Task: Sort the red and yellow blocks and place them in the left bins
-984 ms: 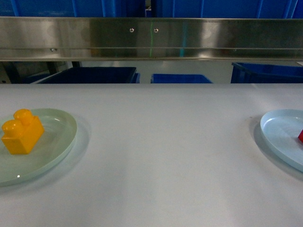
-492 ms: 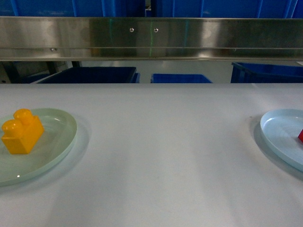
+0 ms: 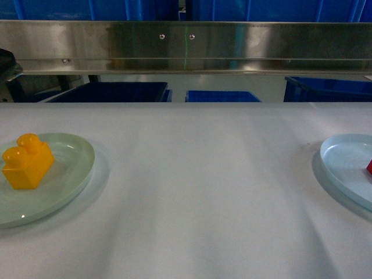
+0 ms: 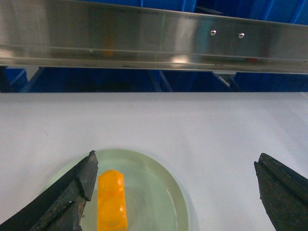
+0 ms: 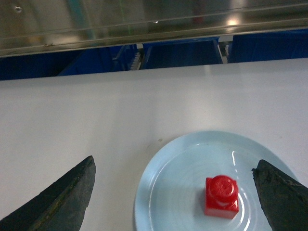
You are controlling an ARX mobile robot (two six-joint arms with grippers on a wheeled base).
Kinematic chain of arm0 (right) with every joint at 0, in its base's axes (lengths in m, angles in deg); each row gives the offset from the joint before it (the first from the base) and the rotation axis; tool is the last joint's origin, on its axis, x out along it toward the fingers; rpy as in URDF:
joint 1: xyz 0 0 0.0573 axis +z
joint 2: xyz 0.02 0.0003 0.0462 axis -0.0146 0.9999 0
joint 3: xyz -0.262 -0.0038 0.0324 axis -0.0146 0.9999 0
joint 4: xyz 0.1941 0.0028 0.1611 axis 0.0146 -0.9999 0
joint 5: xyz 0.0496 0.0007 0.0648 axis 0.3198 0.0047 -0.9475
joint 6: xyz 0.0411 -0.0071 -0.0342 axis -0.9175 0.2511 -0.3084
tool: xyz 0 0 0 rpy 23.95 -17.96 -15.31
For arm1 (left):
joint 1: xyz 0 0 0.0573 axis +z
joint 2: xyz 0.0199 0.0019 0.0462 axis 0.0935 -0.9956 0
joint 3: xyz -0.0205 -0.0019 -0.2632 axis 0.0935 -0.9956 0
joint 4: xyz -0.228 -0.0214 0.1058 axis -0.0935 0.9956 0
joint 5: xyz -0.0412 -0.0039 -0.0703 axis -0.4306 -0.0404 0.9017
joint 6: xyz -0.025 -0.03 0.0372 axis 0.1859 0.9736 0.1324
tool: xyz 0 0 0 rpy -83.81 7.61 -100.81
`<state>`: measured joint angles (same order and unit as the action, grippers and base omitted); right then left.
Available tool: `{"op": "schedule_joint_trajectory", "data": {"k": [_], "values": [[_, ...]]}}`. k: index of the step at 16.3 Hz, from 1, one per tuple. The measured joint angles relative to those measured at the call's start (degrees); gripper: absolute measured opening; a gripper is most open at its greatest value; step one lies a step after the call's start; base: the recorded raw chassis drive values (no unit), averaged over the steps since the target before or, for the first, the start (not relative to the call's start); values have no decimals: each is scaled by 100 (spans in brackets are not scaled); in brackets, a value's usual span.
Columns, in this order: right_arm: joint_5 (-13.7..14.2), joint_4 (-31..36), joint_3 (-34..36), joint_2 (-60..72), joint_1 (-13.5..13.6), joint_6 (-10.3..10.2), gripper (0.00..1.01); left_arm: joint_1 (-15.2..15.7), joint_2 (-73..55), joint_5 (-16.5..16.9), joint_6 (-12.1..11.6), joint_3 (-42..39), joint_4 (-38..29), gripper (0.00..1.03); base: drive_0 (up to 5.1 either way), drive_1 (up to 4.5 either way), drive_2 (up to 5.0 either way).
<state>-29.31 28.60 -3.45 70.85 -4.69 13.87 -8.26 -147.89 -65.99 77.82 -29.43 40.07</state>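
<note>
Nothing sorted yet. Your yellow brick (image 3: pixel 27 162) sits on the green plate (image 3: pixel 70 180), red block (image 5: pixel 221 196) on the blue plate (image 5: pixel 163 192). Both grippers (image 4: pixel 175 190) (image 5: pixel 175 192) spread, empty; blue bins (image 3: pixel 113 92) lie beyond the green plate.

— What differs in the head view from a moment earlier?
— A dark shape (image 3: pixel 6 63) has come in at the far left edge, in front of the steel rail (image 3: pixel 232 46). It sits well above and behind the yellow block (image 3: pixel 26 161). Neither earlier picture showed it.
— Can one tell what it is?
— No. Only a small black part shows, cut off by the edge.
— Anything else?
— The light on the table (image 3: pixel 203 192) has changed. Soft grey bands now run across the near part of the white surface, towards the bottom edge. Earlier that part was more evenly lit.
— And the rail?
— The faint greenish streaks reflected on it have shifted slightly.
</note>
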Motion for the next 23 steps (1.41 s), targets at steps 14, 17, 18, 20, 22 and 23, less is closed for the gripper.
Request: {"op": "schedule_joint_trajectory", "data": {"k": [14, 17, 18, 20, 22, 23], "values": [[717, 1128, -175, 1335, 238, 909, 98, 520, -2179, -389, -927, 247, -2004, 98, 0, 0, 0], [761, 732, -177, 1292, 278, 780, 98, 520, -2179, -409, -925, 247, -2006, 98, 0, 0, 0], [756, 555, -186, 1292, 293, 682, 98, 520, -2179, -409, -927, 247, -2004, 98, 0, 0, 0], [789, 227, -520, 1589, 304, 614, 98, 520, -2179, -409, -925, 247, -2006, 98, 0, 0, 0], [938, -92, -1154, 2214, 227, 925, 98, 520, -2179, -409, -925, 247, -2004, 98, 0, 0, 0], [975, -173, -1292, 2385, 179, 1023, 98, 520, -2179, -411, -925, 247, -2006, 98, 0, 0, 0]]}}
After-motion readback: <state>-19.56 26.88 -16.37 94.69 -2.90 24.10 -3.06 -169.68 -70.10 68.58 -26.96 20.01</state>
